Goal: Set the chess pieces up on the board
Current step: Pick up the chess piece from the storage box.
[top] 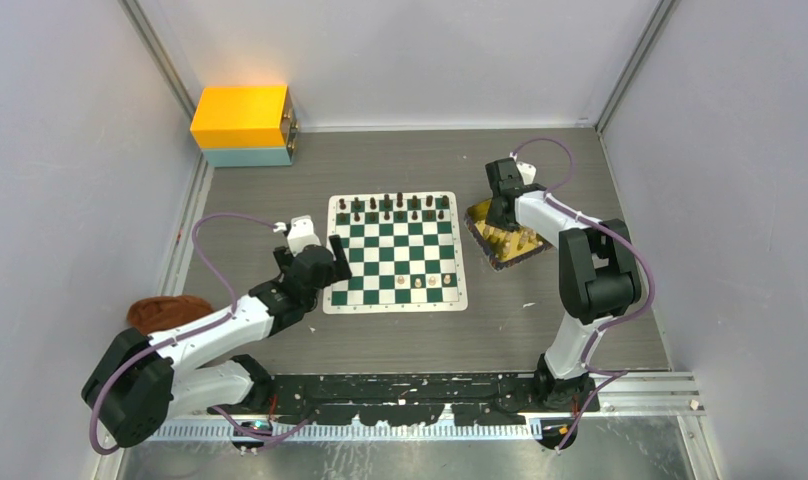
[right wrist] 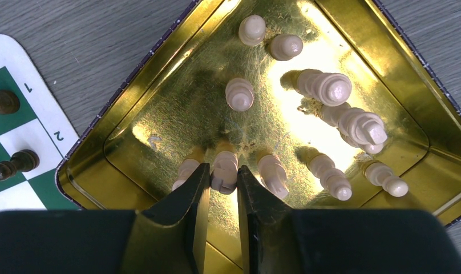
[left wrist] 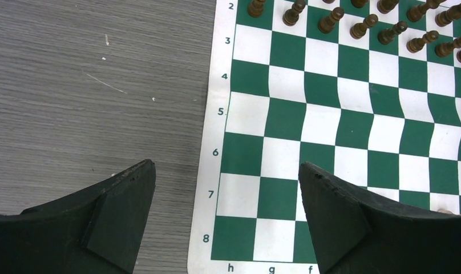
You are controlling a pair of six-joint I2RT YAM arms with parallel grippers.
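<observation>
Grey wood-grain tabletop between pale walls carries the board at centre, with a gold tray just beside its right edge.

Progress: dark pieces stand along the two far ranks. A few pale pieces stand on the second rank from the near edge, toward the right. The remainder are in the tray, so the pale side is judged mostly outstanding.

Top view: shows both arms and the whole board, but tray contents are too small to read.

Right wrist view: the right hand is low in the tray, fingers close on both sides of one pale piece. Whether they press it cannot be told.

Left wrist view: the left hand is wide open and empty above the board's left border.
</observation>
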